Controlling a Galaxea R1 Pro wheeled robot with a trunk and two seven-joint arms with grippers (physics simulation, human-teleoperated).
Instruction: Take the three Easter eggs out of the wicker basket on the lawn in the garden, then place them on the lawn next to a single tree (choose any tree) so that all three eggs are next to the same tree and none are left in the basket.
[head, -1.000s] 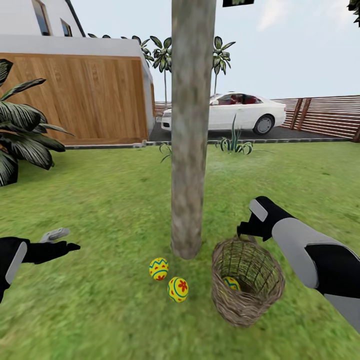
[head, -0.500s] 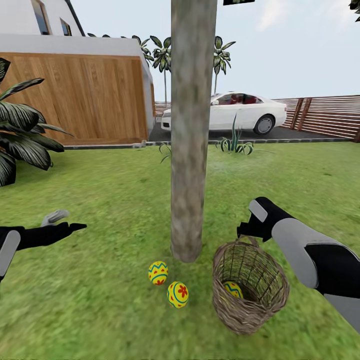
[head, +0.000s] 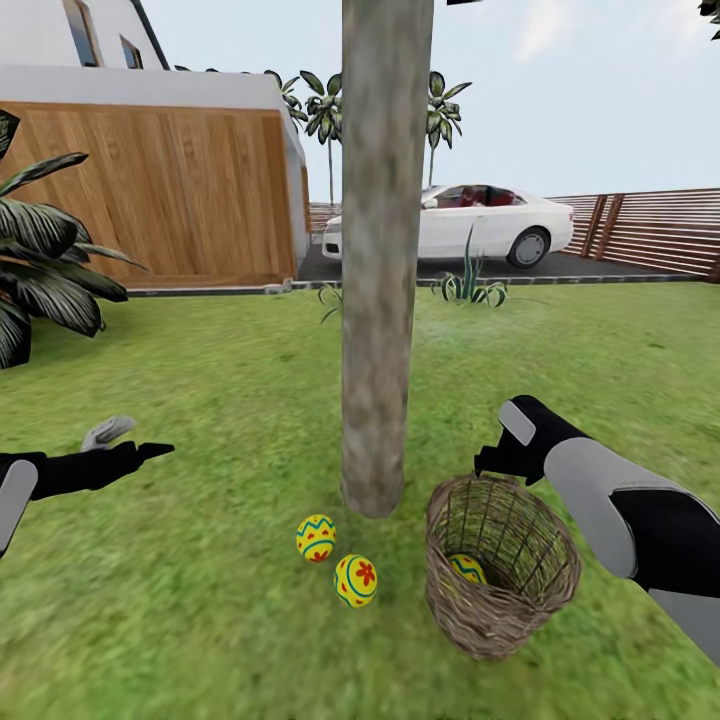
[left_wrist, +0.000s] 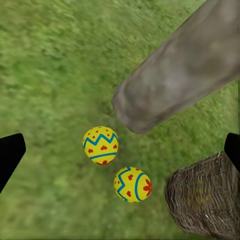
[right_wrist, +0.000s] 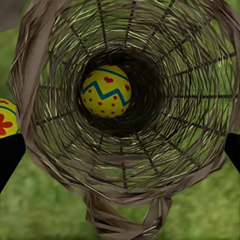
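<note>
Two Easter eggs (head: 316, 538) (head: 356, 580), yellow with blue zigzags and red marks, lie on the lawn (head: 200, 620) at the foot of the tree (head: 375, 300). The third Easter egg (head: 465, 568) rests inside the wicker basket (head: 520, 610), which stands upright on the grass right of the trunk. My left gripper (head: 140, 440) hovers open, well left of the eggs, above the grass. My right gripper (head: 488, 462) sits just above the basket's far rim, open. In the right wrist view the egg (right_wrist: 106, 91) lies deep in the basket (right_wrist: 190, 125). The left wrist view looks over both eggs (left_wrist: 100, 145) (left_wrist: 132, 184).
A spiky dark-leaved plant (head: 40, 270) stands at the far left. Behind the lawn are a wooden wall (head: 170, 195), a white car (head: 450, 222) and a slatted fence (head: 650, 232). A small spiky plant (head: 468, 285) grows at the lawn's far edge. Open grass spreads all around the trunk.
My left gripper has risen and drawn away from the two eggs on the grass. The basket has shifted slightly. My right arm has barely moved.
</note>
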